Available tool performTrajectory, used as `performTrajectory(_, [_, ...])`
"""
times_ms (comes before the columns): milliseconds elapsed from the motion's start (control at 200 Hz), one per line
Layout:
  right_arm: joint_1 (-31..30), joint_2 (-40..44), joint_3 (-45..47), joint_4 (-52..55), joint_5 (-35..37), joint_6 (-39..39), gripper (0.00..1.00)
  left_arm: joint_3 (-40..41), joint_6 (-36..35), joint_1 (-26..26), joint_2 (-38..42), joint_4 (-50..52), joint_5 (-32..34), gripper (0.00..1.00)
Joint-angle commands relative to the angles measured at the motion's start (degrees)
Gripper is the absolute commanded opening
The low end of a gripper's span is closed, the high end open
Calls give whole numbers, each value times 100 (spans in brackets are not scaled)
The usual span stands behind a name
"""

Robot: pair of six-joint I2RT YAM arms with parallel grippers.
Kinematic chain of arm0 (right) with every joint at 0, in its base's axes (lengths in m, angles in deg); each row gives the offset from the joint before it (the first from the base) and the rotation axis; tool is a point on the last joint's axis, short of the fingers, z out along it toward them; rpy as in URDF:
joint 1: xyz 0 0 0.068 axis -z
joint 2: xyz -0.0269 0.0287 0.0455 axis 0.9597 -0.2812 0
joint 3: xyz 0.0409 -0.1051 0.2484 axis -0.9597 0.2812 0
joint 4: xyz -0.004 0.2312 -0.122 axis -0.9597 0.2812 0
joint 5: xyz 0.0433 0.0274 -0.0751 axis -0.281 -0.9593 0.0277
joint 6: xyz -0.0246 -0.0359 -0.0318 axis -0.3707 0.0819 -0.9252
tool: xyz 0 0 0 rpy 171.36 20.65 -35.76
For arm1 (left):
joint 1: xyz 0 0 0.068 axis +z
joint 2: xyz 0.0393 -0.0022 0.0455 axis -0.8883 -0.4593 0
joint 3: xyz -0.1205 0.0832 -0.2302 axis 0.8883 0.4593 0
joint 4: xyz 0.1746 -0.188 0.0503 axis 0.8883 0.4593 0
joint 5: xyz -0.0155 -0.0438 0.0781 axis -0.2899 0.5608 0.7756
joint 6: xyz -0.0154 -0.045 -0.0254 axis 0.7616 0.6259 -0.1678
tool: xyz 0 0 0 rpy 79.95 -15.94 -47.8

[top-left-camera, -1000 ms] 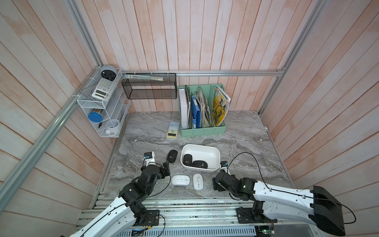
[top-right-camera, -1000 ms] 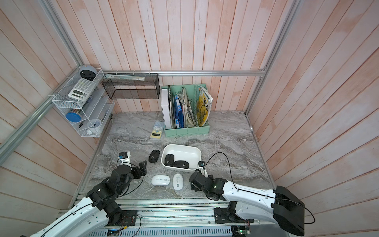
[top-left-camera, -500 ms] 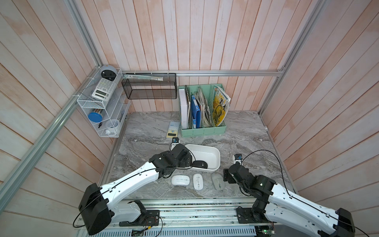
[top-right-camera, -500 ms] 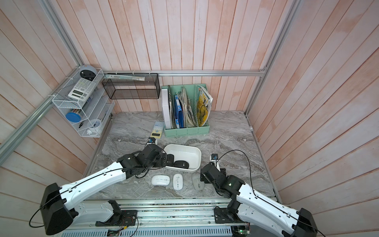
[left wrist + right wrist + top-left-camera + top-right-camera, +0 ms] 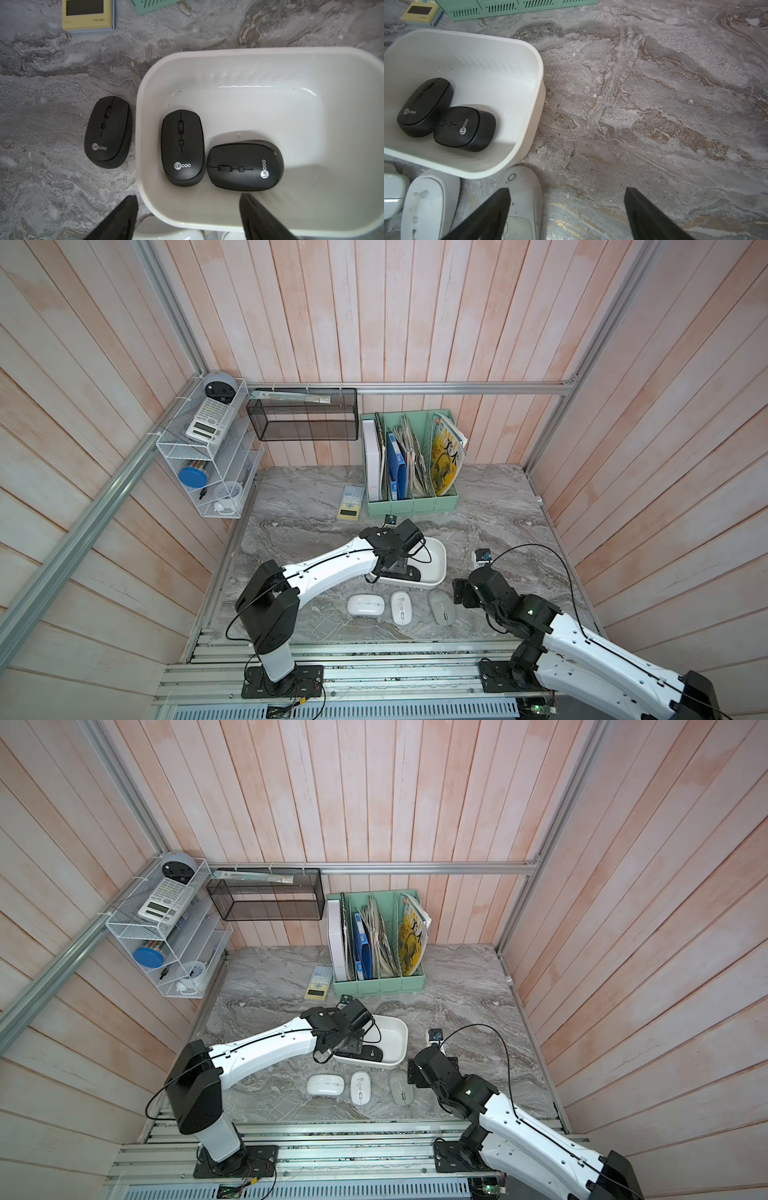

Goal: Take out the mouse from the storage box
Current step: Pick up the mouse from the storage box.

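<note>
The white storage box [image 5: 437, 552] [image 5: 398, 1032] stands mid-table. Two black mice lie side by side in it, one lengthwise [image 5: 181, 145] and one crosswise [image 5: 245, 166]; the right wrist view shows both too [image 5: 424, 108] [image 5: 465, 128]. My left gripper [image 5: 187, 196] hangs open just above the box's near rim [image 5: 187, 218], empty, short of the lengthwise mouse. A third black mouse [image 5: 108, 131] sits on the table beside the box. My right gripper [image 5: 567, 189] is open and empty over bare table, one finger [image 5: 496, 207] over a grey mouse [image 5: 522, 197].
Two white mice [image 5: 365, 605] [image 5: 401, 607] and the grey mouse [image 5: 441, 606] lie in a row in front of the box. Behind it are a yellow calculator [image 5: 351, 502], a mint green file organiser [image 5: 411, 464], a black mesh basket [image 5: 303, 414] and a wire rack [image 5: 203, 456].
My left arm has swung from the front left to over the box. My right arm has drawn back to the right, and a grey mouse now lies beside the white ones.
</note>
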Motion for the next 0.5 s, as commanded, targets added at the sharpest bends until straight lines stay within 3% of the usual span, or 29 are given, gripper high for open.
performTrajectory(0, [41, 47, 83, -118, -87, -119, 93, -327, 41, -3, -378, 335, 53, 79])
performTrajectory(495, [38, 71, 116, -208, -229, -200, 93, -775, 102, 339, -1407, 305, -146, 72])
